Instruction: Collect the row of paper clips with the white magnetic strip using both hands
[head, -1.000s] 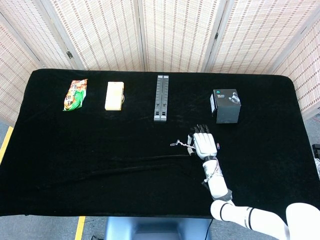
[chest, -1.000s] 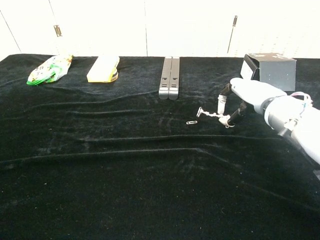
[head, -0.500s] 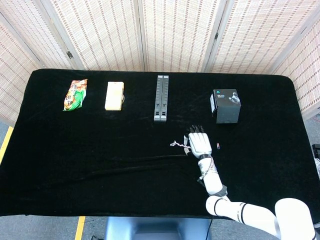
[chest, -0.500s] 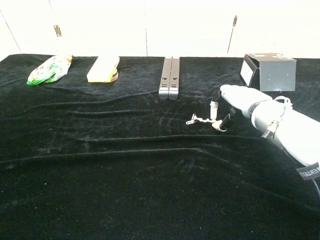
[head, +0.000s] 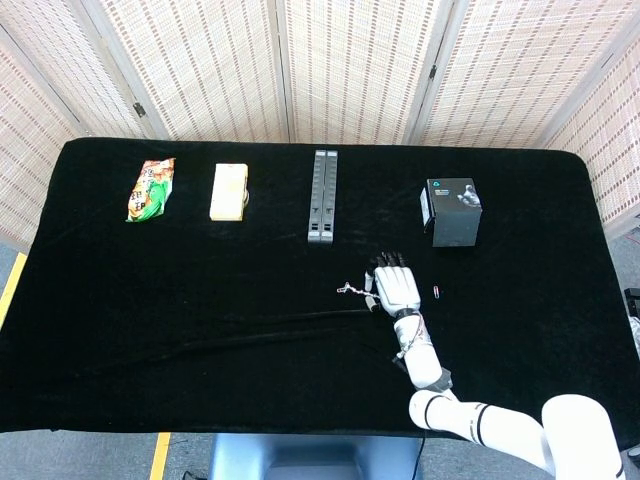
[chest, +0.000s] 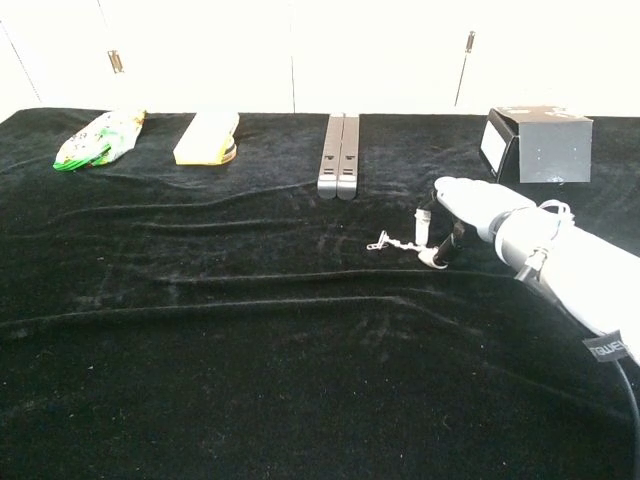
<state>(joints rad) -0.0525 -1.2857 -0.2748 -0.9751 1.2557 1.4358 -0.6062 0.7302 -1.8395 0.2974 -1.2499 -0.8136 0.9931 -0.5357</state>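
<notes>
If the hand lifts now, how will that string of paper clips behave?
The thin metal paper-clip chain trails loosely from the right robot hand, so it will probably dangle floppily. It looks very light. Held apparently by magnetism alone, clips might drop off or snag on the rumpled black velvet cloth.

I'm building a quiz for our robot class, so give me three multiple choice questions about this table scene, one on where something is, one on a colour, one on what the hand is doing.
1. Where is the black box?
A. beyond the right hand
B. beside the snack packet
C. at the near table edge

2. What colour is the cloth?
A. white
B. black
C. green

3. What is the right hand doing?
A. resting open away from everything
B. lifting the box
C. holding a white strip with paper clips trailing from it

Answers: 1 A, the box stands farther back than the hand. 2 B, both views show black. 3 C, the chest view shows the clips hanging off the strip.
</notes>
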